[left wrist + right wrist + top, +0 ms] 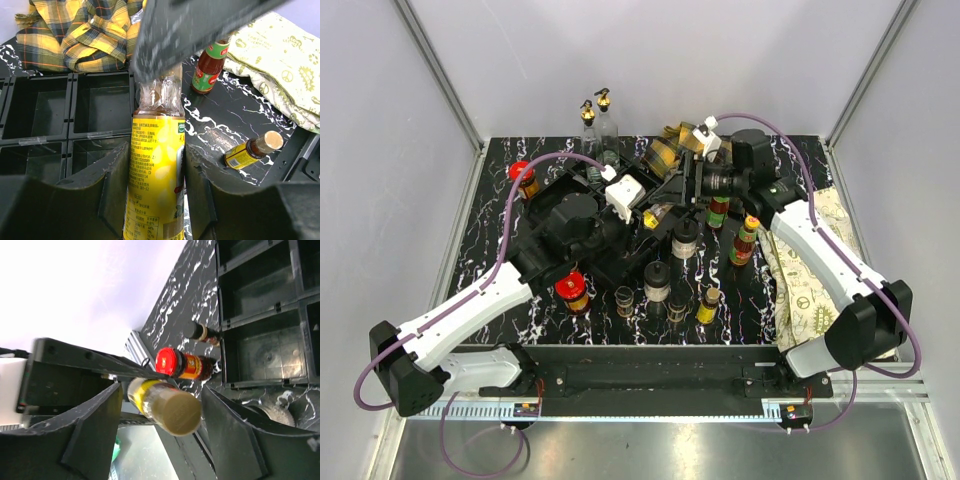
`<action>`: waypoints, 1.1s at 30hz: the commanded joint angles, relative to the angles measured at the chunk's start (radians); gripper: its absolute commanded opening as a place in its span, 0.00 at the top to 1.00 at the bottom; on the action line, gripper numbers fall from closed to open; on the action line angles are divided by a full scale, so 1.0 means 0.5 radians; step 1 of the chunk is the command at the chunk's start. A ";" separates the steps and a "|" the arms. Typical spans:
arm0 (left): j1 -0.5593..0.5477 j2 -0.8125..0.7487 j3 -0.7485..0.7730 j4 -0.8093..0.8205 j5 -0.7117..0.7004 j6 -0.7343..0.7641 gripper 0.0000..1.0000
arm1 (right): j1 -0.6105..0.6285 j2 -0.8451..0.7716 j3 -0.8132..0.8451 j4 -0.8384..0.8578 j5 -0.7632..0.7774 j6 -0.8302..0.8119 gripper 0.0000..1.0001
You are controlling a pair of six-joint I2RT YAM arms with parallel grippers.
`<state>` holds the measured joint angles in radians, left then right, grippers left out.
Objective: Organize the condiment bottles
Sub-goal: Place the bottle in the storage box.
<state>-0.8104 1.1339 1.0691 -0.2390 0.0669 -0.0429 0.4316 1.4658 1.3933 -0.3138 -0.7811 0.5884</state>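
The yellow-labelled bottle point(157, 165), base cut off below, top seemingly hidden behind a blurred dark shape point(200, 25).

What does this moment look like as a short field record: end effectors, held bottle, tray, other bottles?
Left end effector: shut on yellow-labelled bottle
Right end effector: open, straddling that bottle's cap
Black divided tray: visible compartments hold no bottle
Standing on table: red-lidded jar, black-capped shaker
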 commanded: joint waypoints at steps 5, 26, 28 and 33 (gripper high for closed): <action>0.010 -0.090 0.000 0.199 -0.042 0.043 1.00 | 0.039 -0.078 -0.136 0.057 -0.049 -0.008 0.39; 0.010 -0.096 0.009 0.199 -0.057 0.012 0.89 | 0.042 -0.091 -0.093 0.066 -0.052 0.072 1.00; 0.010 -0.108 0.009 0.199 -0.072 0.009 0.73 | 0.042 -0.075 -0.081 0.081 -0.036 0.111 1.00; 0.010 -0.169 -0.003 0.202 -0.125 -0.006 0.07 | 0.042 -0.017 0.033 0.118 -0.036 0.152 1.00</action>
<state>-0.8097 1.1110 1.0512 -0.2291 0.0467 -0.0372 0.4461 1.4502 1.3251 -0.3042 -0.7898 0.6292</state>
